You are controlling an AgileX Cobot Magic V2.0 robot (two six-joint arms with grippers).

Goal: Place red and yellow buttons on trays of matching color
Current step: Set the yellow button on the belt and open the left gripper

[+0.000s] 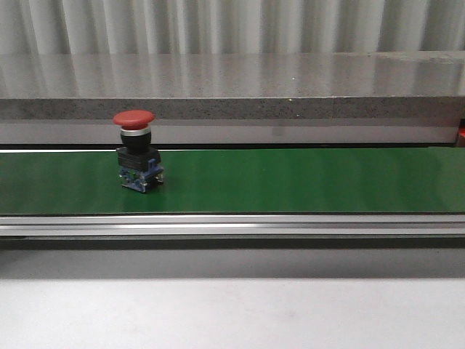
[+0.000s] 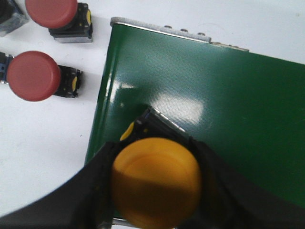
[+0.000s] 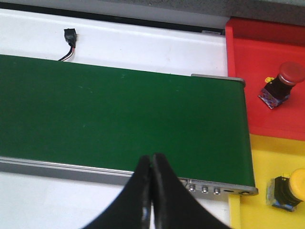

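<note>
A red button (image 1: 136,149) with a black and blue base stands upright on the green belt (image 1: 290,182) at the left. My left gripper (image 2: 155,183) is shut on a yellow button (image 2: 156,181) and holds it over the belt's end (image 2: 200,95). My right gripper (image 3: 153,164) is shut and empty above the belt's near rail. The red tray (image 3: 248,81) holds a red button (image 3: 281,83). The yellow tray (image 3: 267,157) holds a yellow button (image 3: 293,188). Neither gripper shows in the front view.
Two more red buttons (image 2: 38,76) (image 2: 57,16) lie on the white table beside the belt's end. A small black connector with wires (image 3: 70,38) lies on the white surface beyond the belt. A grey ledge (image 1: 232,94) runs behind the belt.
</note>
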